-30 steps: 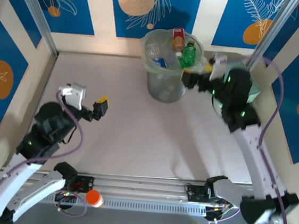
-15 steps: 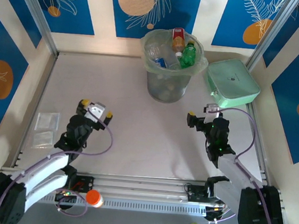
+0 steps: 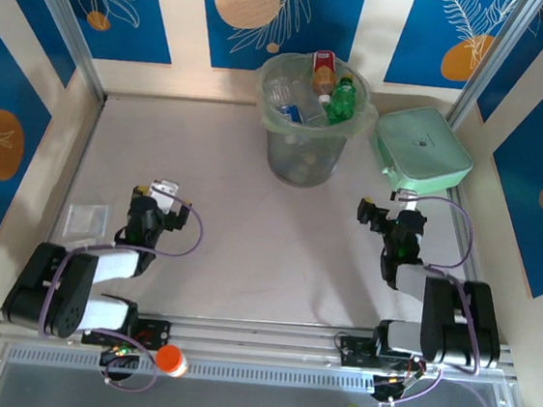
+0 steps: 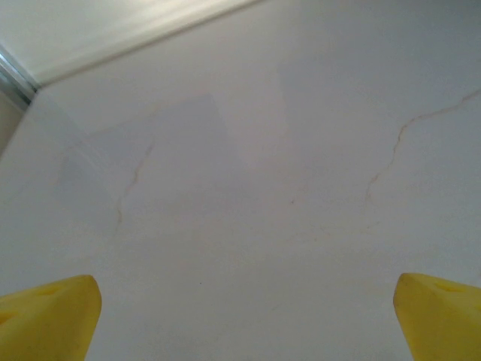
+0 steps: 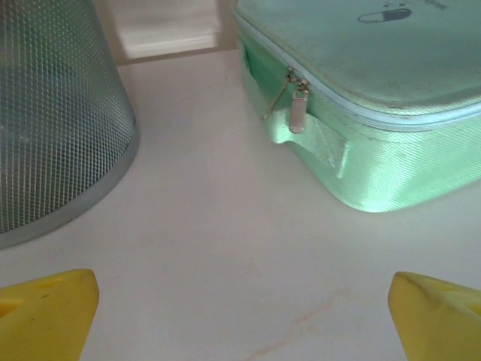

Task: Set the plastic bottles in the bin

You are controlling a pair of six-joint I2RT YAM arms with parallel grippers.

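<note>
Bottles point(image 3: 314, 91) lie heaped in bin point(image 3: 300, 160) at far centre of counter point(image 3: 249, 230). A green one and a red-labelled one poke above the rim, and the clear bag liner is folded over the edge. Left claw point(image 3: 162, 202) sits low over the counter on the left, released, yellow tips spread wide, grasping nothing. Right claw point(image 3: 389, 218) sits low on the right, also released and empty, facing the gap between bin wall and mint-green zip case point(image 3: 423, 147). Case rests near the bin's right side, not touching it. Both arms are folded near their bases.
</note>
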